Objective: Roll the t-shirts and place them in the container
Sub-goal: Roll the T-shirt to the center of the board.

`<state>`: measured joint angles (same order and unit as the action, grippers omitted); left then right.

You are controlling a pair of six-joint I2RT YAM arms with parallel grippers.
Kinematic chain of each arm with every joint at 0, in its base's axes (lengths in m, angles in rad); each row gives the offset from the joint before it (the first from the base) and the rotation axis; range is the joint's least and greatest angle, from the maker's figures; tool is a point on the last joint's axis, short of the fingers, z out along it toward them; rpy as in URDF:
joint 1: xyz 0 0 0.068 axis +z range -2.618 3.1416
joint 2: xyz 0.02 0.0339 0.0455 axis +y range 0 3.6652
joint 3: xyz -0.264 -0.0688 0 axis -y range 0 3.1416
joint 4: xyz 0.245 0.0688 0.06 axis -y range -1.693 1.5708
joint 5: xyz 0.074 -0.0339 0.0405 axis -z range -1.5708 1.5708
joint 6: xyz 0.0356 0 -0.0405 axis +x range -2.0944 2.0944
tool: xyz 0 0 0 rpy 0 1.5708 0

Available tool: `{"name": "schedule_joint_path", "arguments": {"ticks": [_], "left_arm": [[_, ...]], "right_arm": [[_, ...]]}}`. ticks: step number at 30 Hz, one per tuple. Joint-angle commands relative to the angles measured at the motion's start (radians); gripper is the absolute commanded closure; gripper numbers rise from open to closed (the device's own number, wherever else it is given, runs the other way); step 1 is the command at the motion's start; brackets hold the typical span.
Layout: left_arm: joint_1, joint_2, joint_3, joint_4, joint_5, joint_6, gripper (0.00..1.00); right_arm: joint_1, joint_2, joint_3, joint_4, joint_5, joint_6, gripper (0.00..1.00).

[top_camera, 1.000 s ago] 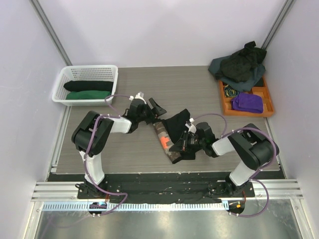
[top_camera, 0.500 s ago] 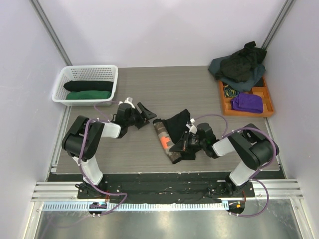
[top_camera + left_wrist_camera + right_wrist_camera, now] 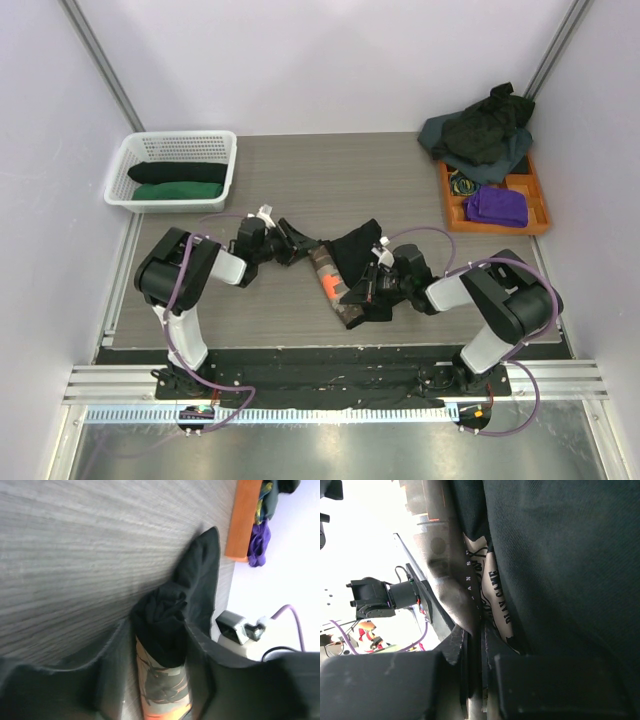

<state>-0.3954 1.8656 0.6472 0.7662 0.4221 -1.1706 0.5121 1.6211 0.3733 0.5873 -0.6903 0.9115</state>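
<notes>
A black t-shirt with an orange print (image 3: 335, 280) lies rolled up at the table's middle, with a loose black flap (image 3: 358, 245) at its far end. My left gripper (image 3: 303, 243) is open at the roll's far end. In the left wrist view its fingers (image 3: 195, 645) straddle the roll (image 3: 161, 680) on both sides. My right gripper (image 3: 363, 290) lies low against the roll's right side. In the right wrist view (image 3: 481, 630) its jaws are shut on a fold of the lettered shirt (image 3: 487, 580).
A white lattice basket (image 3: 150, 148) at the back left holds a black roll and a green roll (image 3: 180, 190). A pile of dark t-shirts (image 3: 478, 130) lies at the back right over an orange tray (image 3: 455, 205) holding a purple cloth (image 3: 497, 205).
My left gripper drew back to the left, then came right again to the roll's far end, its fingers now on either side of it. The right arm and the roll have stayed put.
</notes>
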Motion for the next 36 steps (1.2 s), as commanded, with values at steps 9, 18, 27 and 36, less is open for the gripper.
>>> {"name": "schedule_joint_path", "arguments": {"ticks": [9, 18, 27, 36], "left_arm": [[-0.063, -0.026, 0.032, -0.02, -0.124, 0.057, 1.0], [-0.088, -0.128, 0.092, -0.226, -0.236, 0.123, 1.0], [-0.105, -0.144, 0.121, -0.297, -0.27, 0.163, 1.0], [-0.111, -0.134, 0.143, -0.32, -0.276, 0.175, 1.0]], "right_arm": [[-0.004, -0.007, -0.002, -0.149, 0.081, -0.074, 0.96], [-0.004, -0.147, -0.031, -0.314, 0.113, -0.149, 0.73], [-0.004, -0.359, -0.025, -0.526, 0.172, -0.197, 0.61], [-0.006, -0.386, -0.076, -0.531, 0.149, -0.187, 0.76]]}}
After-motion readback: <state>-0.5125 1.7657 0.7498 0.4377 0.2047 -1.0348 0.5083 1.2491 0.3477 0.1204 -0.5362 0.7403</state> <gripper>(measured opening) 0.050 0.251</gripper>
